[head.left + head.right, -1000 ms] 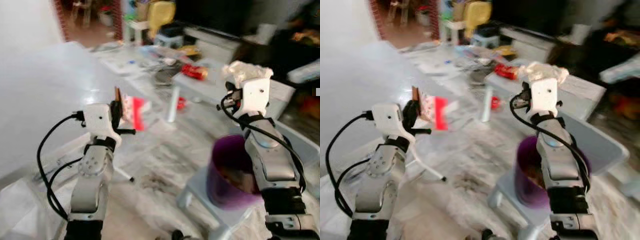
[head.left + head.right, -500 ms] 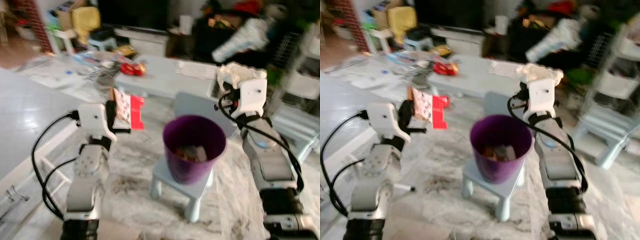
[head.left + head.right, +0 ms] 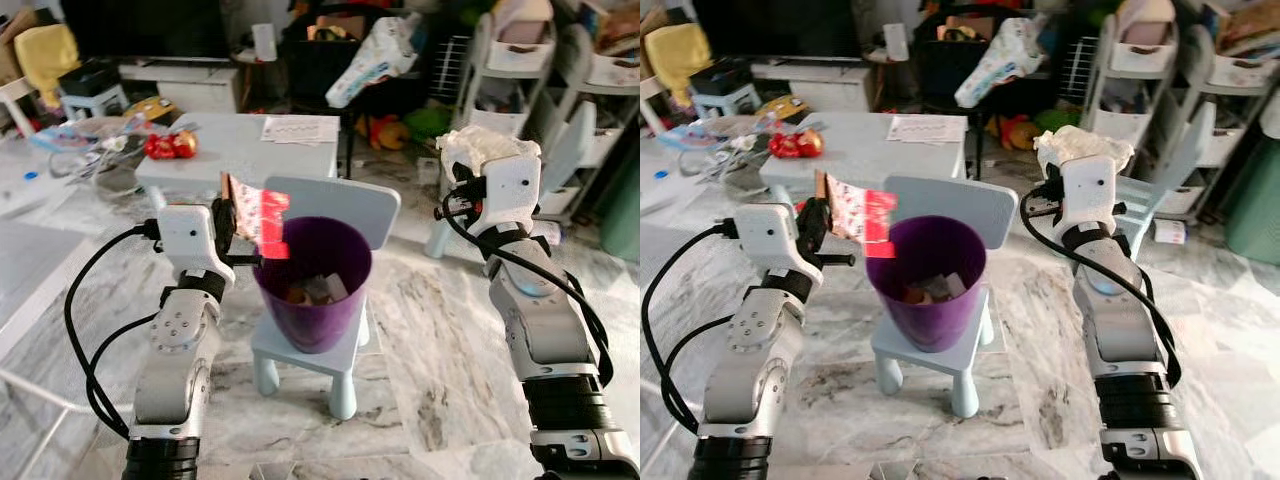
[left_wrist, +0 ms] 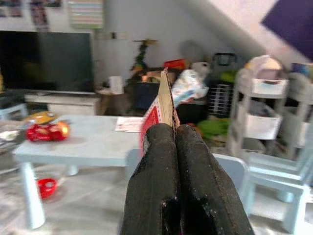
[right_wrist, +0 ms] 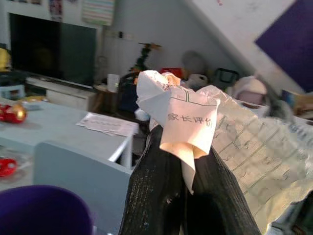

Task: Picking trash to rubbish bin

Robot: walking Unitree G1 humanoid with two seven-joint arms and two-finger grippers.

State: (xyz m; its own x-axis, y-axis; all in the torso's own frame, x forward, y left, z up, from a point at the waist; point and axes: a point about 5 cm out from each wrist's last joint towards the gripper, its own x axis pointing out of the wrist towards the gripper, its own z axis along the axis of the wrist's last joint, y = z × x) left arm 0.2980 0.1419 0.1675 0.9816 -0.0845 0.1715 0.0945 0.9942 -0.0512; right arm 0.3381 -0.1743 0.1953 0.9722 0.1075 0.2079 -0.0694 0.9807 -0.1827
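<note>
Left pincer [image 3: 232, 222] was clamped on a flat red-and-white wrapper [image 3: 258, 217], held upright just beside and above the near rim of the purple bin [image 3: 310, 283]; the wrapper looked thin, light and creased, gripped by one edge, and judged likely to flutter on release. The bin, smooth tapered plastic already holding scraps, stood on a small pale-blue chair [image 3: 335, 205] over marble floor [image 3: 430, 340]. Right pincer [image 3: 1072, 152] was closed on a wad of crumpled paper [image 5: 182, 117], raised right of the bin, well apart; soft, crushable, weightless, judged secure where pinched at its bunched middle.
</note>
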